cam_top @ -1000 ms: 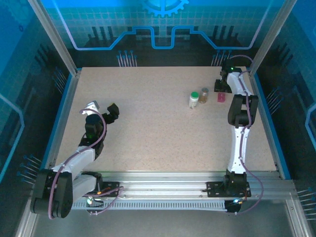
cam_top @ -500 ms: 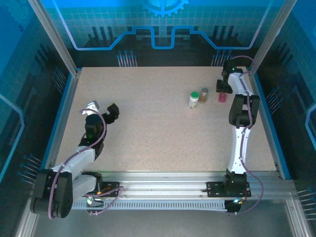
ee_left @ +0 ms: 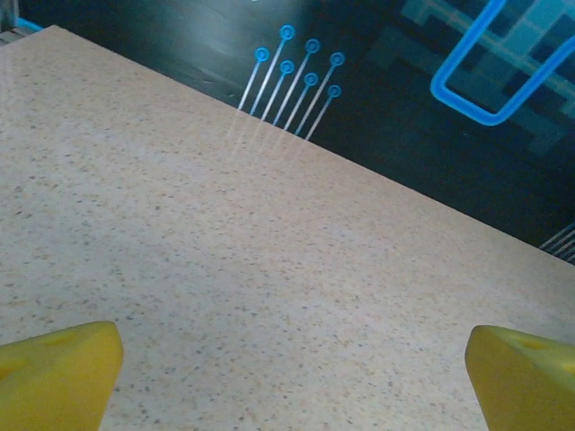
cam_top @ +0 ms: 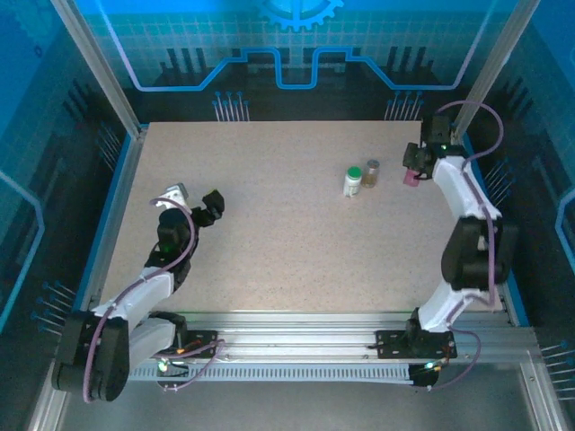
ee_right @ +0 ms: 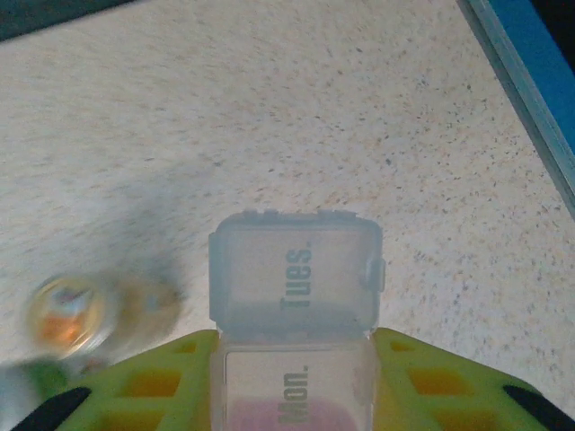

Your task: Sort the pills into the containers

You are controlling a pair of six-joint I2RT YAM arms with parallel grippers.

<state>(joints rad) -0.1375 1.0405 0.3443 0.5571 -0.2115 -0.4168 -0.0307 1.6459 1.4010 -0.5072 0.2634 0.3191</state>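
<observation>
My right gripper [cam_top: 414, 167] [ee_right: 295, 400] is shut on the clear container showing pink [cam_top: 411, 177] [ee_right: 295, 305]. Up close it is a small clear box with lids marked "Mon." and "Tues.", and the pink lies under the Mon. lid between my yellow-green fingers [ee_right: 148, 391]. The white bottle with green cap [cam_top: 352, 182] and the brownish translucent vial [cam_top: 371, 172] stand side by side left of it. The vial [ee_right: 65, 314] looks blurred in the right wrist view. My left gripper [cam_top: 199, 201] [ee_left: 292, 377] is open over bare table at the far left.
A blue rail [ee_right: 526, 85] borders the table's right edge close to the held container. The speckled tabletop [cam_top: 278, 242] stretches between the two arms. A dark back wall with blue markings [ee_left: 296, 67] lies beyond the table's far edge.
The right arm has swung its elbow out to the right, and its gripper has lifted the pink container, which has shifted slightly right. The left gripper has crept a little to the right.
</observation>
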